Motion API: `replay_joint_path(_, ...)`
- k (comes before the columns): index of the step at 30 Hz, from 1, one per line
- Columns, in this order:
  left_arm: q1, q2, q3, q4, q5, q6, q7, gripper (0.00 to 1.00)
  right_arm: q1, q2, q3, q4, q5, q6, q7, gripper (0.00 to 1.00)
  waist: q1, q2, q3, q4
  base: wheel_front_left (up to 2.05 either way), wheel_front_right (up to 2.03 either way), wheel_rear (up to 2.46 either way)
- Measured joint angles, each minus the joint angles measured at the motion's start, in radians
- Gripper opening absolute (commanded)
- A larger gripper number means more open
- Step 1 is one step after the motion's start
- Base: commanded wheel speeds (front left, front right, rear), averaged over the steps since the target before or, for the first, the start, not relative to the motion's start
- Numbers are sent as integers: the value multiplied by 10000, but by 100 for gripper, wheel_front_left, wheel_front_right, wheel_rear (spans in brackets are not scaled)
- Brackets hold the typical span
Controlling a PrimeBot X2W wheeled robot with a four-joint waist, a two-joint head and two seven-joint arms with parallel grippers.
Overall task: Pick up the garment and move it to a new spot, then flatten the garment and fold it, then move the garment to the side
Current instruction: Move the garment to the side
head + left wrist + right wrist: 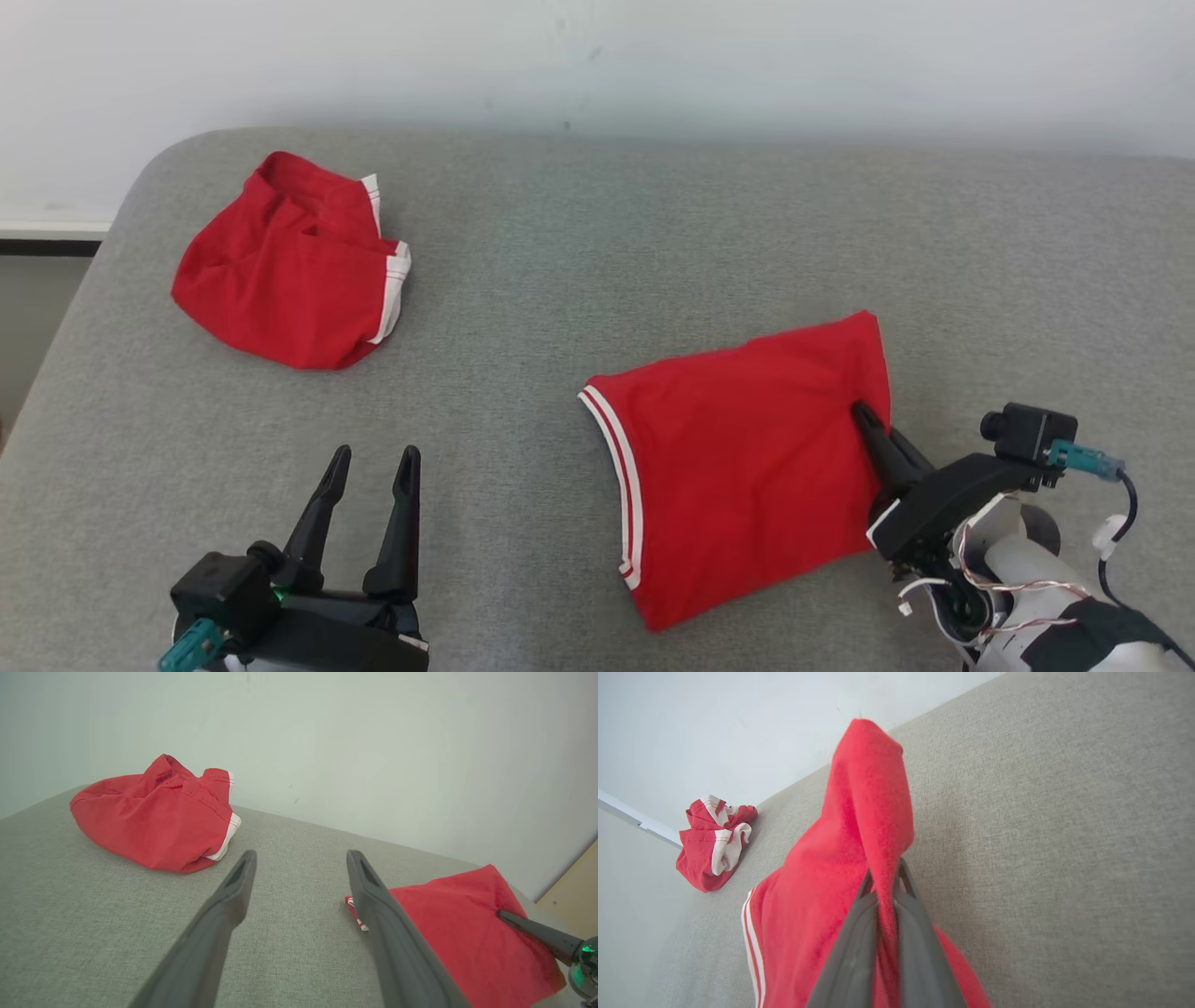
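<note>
Grips the folded red garment (747, 448) at its right edge with the right tool (864, 415), fingers drawn narrow on a pinched ridge of cloth (rest of it flat on the grey padded surface (560, 261), right of centre). Holds the left tool (375, 457) wide and empty, well apart from it. Looks like a fresh grip, just closed. Calls next for a low, steady drag or lift, steering clear of the crumpled red garment (280, 280) at far left.
</note>
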Motion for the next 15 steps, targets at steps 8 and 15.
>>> replay_joint_path(8,37,25,-69,-447,272,-13,0,100,-551,-652,13,-378,-174,67,-38,0,0,0,40,-552,0,0,0)
replay_joint_path(15,15,174,-148,-771,366,-25,-2,100,-1473,-1348,13,-629,-439,67,71,0,1,0,473,-878,0,0,0)
